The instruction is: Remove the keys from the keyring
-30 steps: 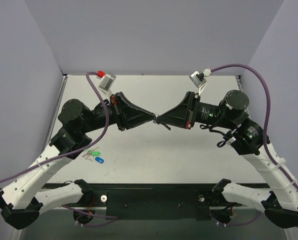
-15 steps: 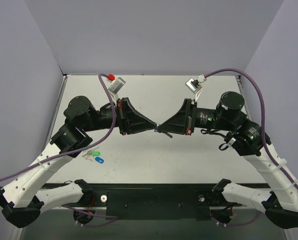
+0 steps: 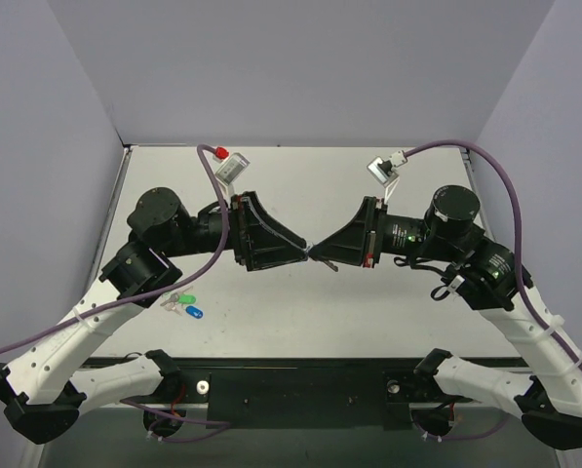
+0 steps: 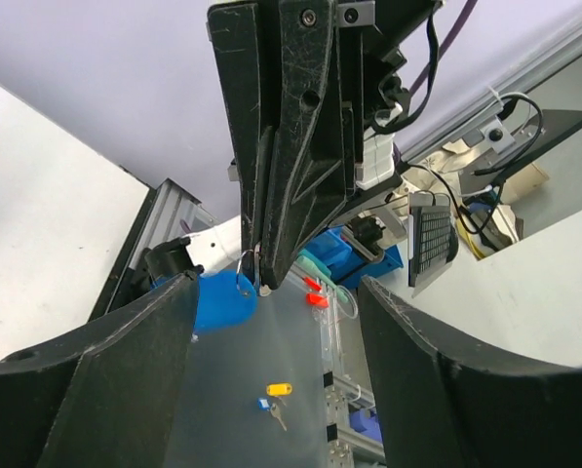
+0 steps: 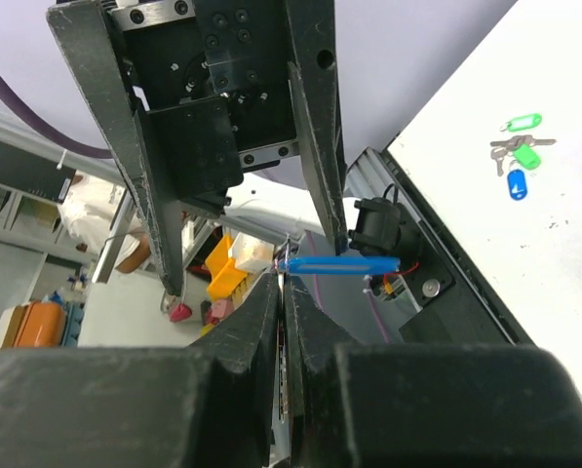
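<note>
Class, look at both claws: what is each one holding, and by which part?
Right claw pinches the keyring at its thin metal ring end, not the blue plastic; left claw is open, holding nothing.

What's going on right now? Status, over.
Left tool open. Right tool shut on keyring. Key small but visible. Spare tags lie well aside.

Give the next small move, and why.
Probably close the left gripper on the blue key tag: its fingers stand open with the tag between them, while the shut right gripper holds it aloft by the ring end. A second grip would allow pulling.
</note>
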You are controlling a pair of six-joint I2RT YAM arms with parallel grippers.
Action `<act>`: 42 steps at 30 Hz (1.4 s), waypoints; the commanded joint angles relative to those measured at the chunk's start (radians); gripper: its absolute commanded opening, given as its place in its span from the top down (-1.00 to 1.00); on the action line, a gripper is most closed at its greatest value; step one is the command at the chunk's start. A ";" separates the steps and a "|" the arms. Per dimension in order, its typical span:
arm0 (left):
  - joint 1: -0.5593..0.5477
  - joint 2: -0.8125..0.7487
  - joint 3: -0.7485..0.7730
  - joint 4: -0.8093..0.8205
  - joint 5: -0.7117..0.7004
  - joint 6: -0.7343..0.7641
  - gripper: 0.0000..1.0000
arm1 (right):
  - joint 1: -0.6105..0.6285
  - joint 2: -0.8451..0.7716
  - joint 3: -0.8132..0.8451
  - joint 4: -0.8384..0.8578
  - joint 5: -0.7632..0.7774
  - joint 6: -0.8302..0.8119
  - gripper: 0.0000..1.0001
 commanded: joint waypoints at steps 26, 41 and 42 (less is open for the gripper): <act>0.059 -0.114 -0.149 0.259 -0.386 -0.127 -0.49 | 0.011 -0.138 -0.117 0.178 0.227 0.106 1.00; 0.058 -0.095 -0.160 0.444 -0.392 -0.210 -0.38 | 0.011 -0.013 -0.018 0.364 0.109 0.167 1.00; 0.058 -0.095 -0.161 0.447 -0.387 -0.211 -0.37 | 0.011 0.000 -0.006 0.357 0.104 0.162 1.00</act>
